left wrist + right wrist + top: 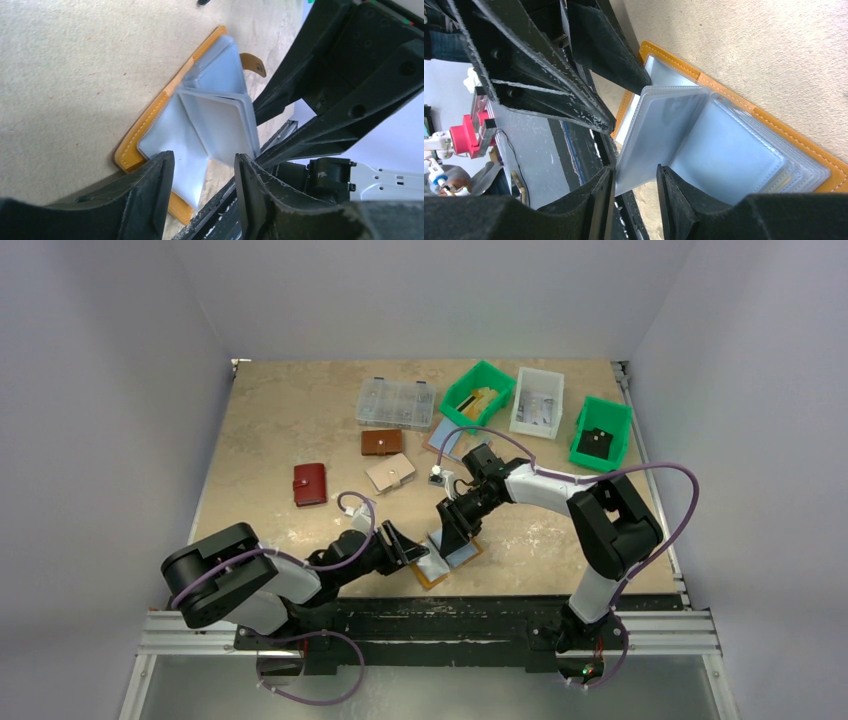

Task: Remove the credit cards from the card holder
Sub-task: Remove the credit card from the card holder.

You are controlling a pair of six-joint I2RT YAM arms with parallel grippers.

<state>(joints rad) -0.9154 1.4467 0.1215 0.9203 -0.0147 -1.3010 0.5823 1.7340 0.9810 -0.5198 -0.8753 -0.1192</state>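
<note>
Right claw (635,192) is part open at the raised sheaf of pale blue-grey plastic card sleeves (659,135), standing from the open mustard leather card holder (744,107); left claw (205,172), spread, faces it from the opposite side, equally near.

the card holder (450,558) lies open on the desk (280,430) with both sets of jaws crowded over it, the left gripper (205,175) and right gripper (635,186) nearly touching, so little room is left between them. upright pale sleeves (659,135) stand ahead of the right jaws. beyond them lie wallets (385,455) and bins (540,405); left of the left jaws the desk is bare.
</note>
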